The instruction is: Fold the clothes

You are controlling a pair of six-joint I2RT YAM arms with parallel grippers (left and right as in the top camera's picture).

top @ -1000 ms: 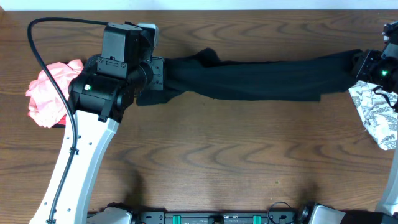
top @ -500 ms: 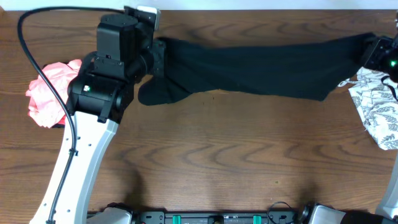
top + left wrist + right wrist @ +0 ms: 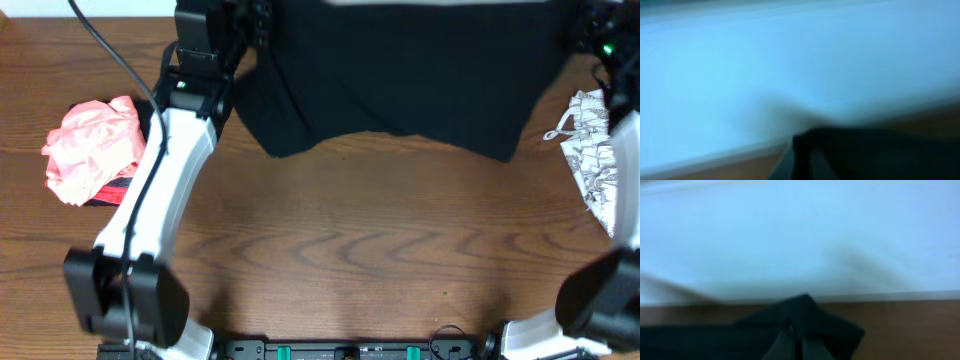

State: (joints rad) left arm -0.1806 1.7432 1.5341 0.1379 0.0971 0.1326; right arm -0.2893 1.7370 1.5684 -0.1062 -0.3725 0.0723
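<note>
Overhead: the black garment is spread wide along the far edge of the table and runs from my left arm to my right arm. Its top edge passes out of view at the far side. Its near hem is uneven: a lobe hangs nearer on the left, there is a shallow rise in the middle, and a corner sits on the right. I cannot tell whether that hem touches the wood.

Left gripper: the wrist view is badly blurred. Dark cloth bunches right at the fingertips and trails off to the right, against a pale blue-white background with a strip of brown wood below. I can make out no gap between the fingers. Overhead, the garment's left top corner meets this gripper, so I read it as clamped on the black garment.

Right gripper: this view is sharper. The two fingers are pressed close with only a thin line between them, and a peak of black cloth rises straight out of the tips. More black cloth runs off to the left along the bottom of the view. A band of wood and a pale wall lie behind. The gripper is closed on the garment's right top corner.

Other clothes: the pink garment lies crumpled near the left edge of the table, well apart from the black one and just left of my left arm. The leaf-patterned garment lies bunched at the right edge, just beside the black garment's right near corner. My right arm hides part of it.

The middle and near parts of the table show bare wood grain.
</note>
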